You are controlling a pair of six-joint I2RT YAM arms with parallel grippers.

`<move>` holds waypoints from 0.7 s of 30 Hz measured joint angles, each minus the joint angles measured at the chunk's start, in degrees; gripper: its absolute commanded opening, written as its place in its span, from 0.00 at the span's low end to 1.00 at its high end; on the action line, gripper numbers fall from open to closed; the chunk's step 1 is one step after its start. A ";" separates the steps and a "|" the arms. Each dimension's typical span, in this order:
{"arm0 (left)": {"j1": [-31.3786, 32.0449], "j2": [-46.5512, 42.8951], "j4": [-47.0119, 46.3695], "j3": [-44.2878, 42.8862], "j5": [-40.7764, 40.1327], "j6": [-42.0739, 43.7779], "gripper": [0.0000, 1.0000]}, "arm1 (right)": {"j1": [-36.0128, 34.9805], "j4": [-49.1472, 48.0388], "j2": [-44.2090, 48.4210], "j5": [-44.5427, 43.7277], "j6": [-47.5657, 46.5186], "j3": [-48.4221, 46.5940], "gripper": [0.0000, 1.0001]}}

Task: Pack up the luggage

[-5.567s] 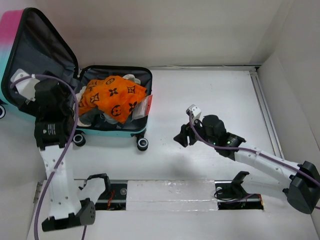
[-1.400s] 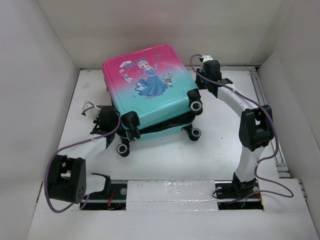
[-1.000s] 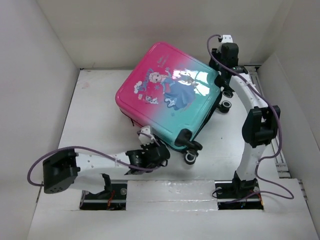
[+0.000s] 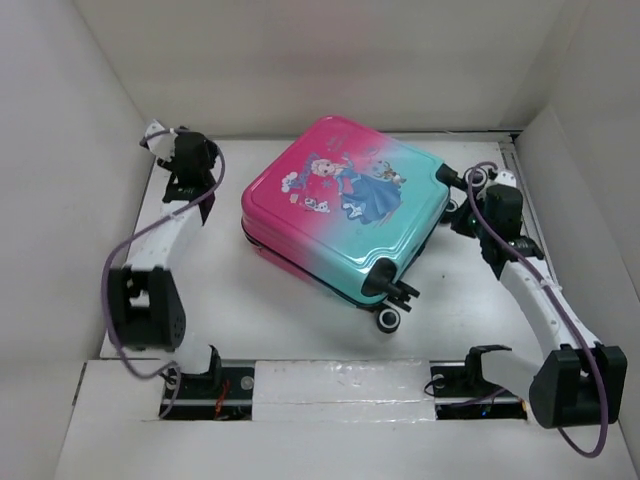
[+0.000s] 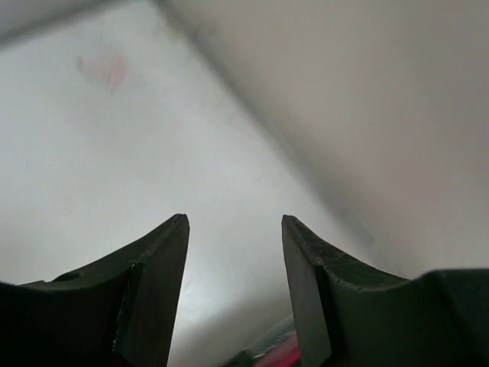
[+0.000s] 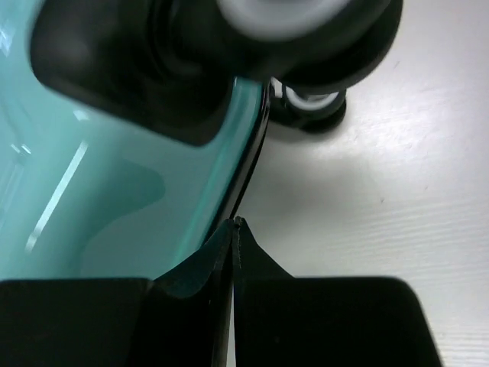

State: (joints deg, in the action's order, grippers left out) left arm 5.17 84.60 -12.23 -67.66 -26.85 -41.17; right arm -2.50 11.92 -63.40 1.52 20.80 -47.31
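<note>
The luggage (image 4: 345, 215) lies closed and flat mid-table, pink-to-teal shell with the princess print facing up, wheels toward the front right. My left gripper (image 4: 181, 176) hovers at the back left, apart from the luggage. Its jaws stand open with nothing between them in the left wrist view (image 5: 233, 229). Only a pink sliver of the luggage (image 5: 284, 352) shows there. My right gripper (image 4: 466, 200) sits at the case's right corner by the wheels. In the right wrist view it (image 6: 235, 223) is shut, tips at the dark seam (image 6: 248, 164) of the teal shell (image 6: 99, 191), nothing visibly pinched.
White walls close in the table (image 4: 250, 300) at the back, left and right. A black wheel (image 6: 294, 19) looms just above my right fingers, another wheel (image 6: 309, 103) behind it. Two wheels (image 4: 388, 318) jut from the case's front corner.
The luggage has turned and settled flatter. My left arm swung from the front of the case to the back left corner. My right arm moved to the right corner and its jaws shut.
</note>
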 measured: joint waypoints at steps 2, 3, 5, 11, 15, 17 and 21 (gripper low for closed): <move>-2.78 6.47 1.49 1.14 6.12 -1.46 0.48 | -1.95 -0.70 0.00 -0.39 0.42 2.60 0.08; -2.97 8.96 2.08 2.25 9.18 -2.10 0.48 | -3.13 -1.16 -0.52 -0.46 0.52 3.61 0.08; -1.92 12.22 3.10 4.85 14.34 -3.08 0.48 | -5.62 -2.03 -3.04 0.02 0.61 4.33 0.08; 0.92 8.59 -5.05 19.45 18.69 -6.60 0.46 | -9.70 -1.90 -16.48 -1.57 -0.70 -3.65 0.08; 1.73 -5.09 -6.38 33.31 14.29 -7.78 0.46 | -10.67 -1.20 -29.40 -1.60 -2.25 -17.25 0.08; 5.16 -13.68 -4.07 39.54 10.58 -8.00 0.46 | -10.69 1.25 -37.44 -0.42 -4.66 -27.80 0.10; 17.81 -28.98 3.69 47.45 2.05 -10.27 0.47 | -10.36 7.87 -55.30 0.59 -8.20 -54.47 0.32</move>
State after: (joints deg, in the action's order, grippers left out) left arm 22.98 55.61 -8.54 -20.21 -24.80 -51.44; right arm -12.86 19.79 -118.69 2.11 12.60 -101.78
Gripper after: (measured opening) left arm 0.455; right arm 0.210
